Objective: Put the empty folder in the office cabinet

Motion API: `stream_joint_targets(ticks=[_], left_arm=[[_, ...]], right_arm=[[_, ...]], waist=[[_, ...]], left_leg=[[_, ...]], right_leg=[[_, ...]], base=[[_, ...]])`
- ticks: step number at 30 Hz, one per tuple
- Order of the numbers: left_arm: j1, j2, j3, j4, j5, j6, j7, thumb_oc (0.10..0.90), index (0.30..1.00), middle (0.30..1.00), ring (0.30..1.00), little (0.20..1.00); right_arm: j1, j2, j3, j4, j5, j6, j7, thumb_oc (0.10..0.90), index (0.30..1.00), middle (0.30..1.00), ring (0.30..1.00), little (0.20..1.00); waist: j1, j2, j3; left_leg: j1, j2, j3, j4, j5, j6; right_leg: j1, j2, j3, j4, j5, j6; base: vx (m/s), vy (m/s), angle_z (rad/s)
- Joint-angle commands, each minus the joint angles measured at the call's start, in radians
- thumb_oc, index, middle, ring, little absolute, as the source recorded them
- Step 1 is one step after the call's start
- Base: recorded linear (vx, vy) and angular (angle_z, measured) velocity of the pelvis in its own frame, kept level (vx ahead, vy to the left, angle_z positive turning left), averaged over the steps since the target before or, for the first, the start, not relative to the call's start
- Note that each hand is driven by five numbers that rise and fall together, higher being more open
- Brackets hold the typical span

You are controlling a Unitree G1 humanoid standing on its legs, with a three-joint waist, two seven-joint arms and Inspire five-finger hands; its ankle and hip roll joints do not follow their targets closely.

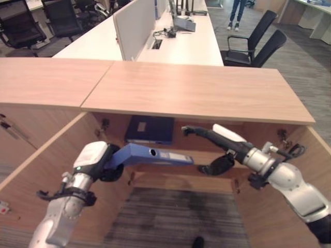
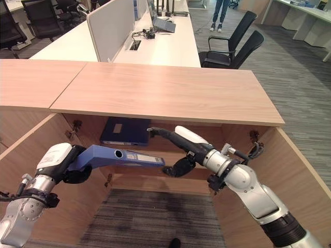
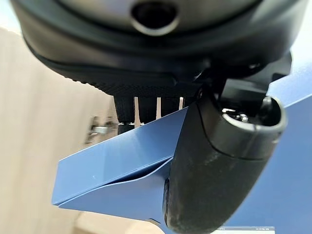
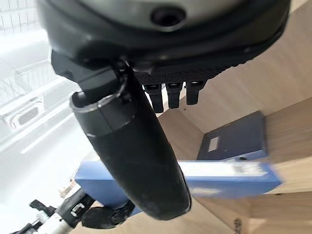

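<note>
Left eye view: office cabinet (image 1: 196, 93) stands open under a wooden top, both doors swung out. Left hand (image 1: 106, 163) grips one end of a blue lever-arch folder (image 1: 155, 154), held level in the cabinet's opening, spine facing up and out, not yet on the shelf. A second, darker binder (image 1: 150, 129) already lies flat deeper inside on the shelf. Right hand (image 1: 217, 150) reaches in at the folder's far end, fingers extended, thumb below near the folder's tip; whether it touches is unclear. Judgement: task is mid-way; the folder is at the mouth of the cabinet, and pushing it in, setting it down and letting go remain. Left wrist view adds what the head views lack: thumb (image 3: 214, 165) pressed over the folder's blue cover with the fingers (image 3: 146, 109) behind, a firm pinch, and the covers gaping slightly at the edge. Right wrist view shows the right hand's fingers straight and holding nothing, the folder lying across beyond them and the dark binder further back. Background: long white worktop (image 1: 191, 44), office chairs (image 1: 256, 44).
</note>
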Motion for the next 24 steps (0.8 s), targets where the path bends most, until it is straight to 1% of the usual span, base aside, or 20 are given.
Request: stream_joint_targets(ticks=[1, 7, 12, 21, 23, 24], left_arm=[[-0.154, 0.037, 0.016, -0.147, -0.097, -0.080, 0.056, 0.400, 0.300, 0.300, 0.300, 0.300], [-0.150, 0.043, 0.020, -0.197, -0.181, -0.097, 0.015, 0.400, 0.300, 0.300, 0.300, 0.300], [-0.165, 0.052, -0.005, -0.228, -0.263, -0.115, -0.023, 0.400, 0.300, 0.300, 0.300, 0.300], [-0.202, 0.054, -0.022, -0.271, -0.339, -0.124, -0.026, 0.400, 0.300, 0.300, 0.300, 0.300], [-0.215, 0.050, -0.040, -0.289, -0.386, -0.131, -0.033, 0.400, 0.300, 0.300, 0.300, 0.300], [-0.230, 0.047, -0.055, -0.303, -0.433, -0.138, -0.039, 0.400, 0.300, 0.300, 0.300, 0.300]], right_arm=[[-0.151, 0.049, -0.013, 0.038, 0.059, -0.055, -0.064, 0.800, 0.900, 0.900, 0.900, 0.900], [-0.142, 0.056, -0.006, 0.065, 0.038, -0.051, -0.056, 0.800, 0.900, 0.900, 0.900, 0.900], [-0.144, 0.069, 0.013, 0.081, 0.040, -0.049, -0.042, 0.800, 0.900, 0.900, 0.900, 0.900], [-0.142, 0.107, 0.063, 0.099, 0.022, -0.049, -0.022, 0.800, 0.900, 0.900, 0.900, 0.900], [-0.149, 0.120, 0.082, 0.118, 0.003, -0.052, -0.030, 0.800, 0.900, 0.900, 0.900, 0.900], [-0.157, 0.127, 0.093, 0.129, -0.003, -0.054, -0.036, 0.800, 0.900, 0.900, 0.900, 0.900]], waist=[[0.022, -0.020, -0.052], [0.022, -0.017, -0.051], [0.022, -0.014, -0.053], [0.022, -0.012, -0.053], [0.021, -0.011, -0.053], [0.020, -0.010, -0.053]], left_leg=[[-0.032, 0.018, -0.014, -0.003, -0.027, -0.051], [-0.029, 0.017, -0.017, -0.003, -0.026, -0.050], [-0.027, 0.016, -0.018, -0.003, -0.025, -0.050], [-0.023, 0.016, -0.021, -0.003, -0.026, -0.049], [-0.023, 0.016, -0.023, -0.003, -0.026, -0.048], [-0.022, 0.015, -0.023, -0.003, -0.026, -0.048]], right_leg=[[0.126, -0.047, -0.021, 0.000, -0.110, 0.120], [0.129, -0.046, -0.023, 0.000, -0.109, 0.120], [0.132, -0.047, -0.025, 0.000, -0.107, 0.121], [0.136, -0.048, -0.027, 0.000, -0.108, 0.120], [0.136, -0.048, -0.025, 0.000, -0.108, 0.120], [0.136, -0.048, -0.026, 0.000, -0.108, 0.120]], base=[[0.00, 0.000, 0.00], [0.00, 0.000, 0.00], [0.00, 0.000, 0.00], [0.00, 0.000, 0.00], [0.00, 0.000, 0.00], [0.00, 0.000, 0.00]])
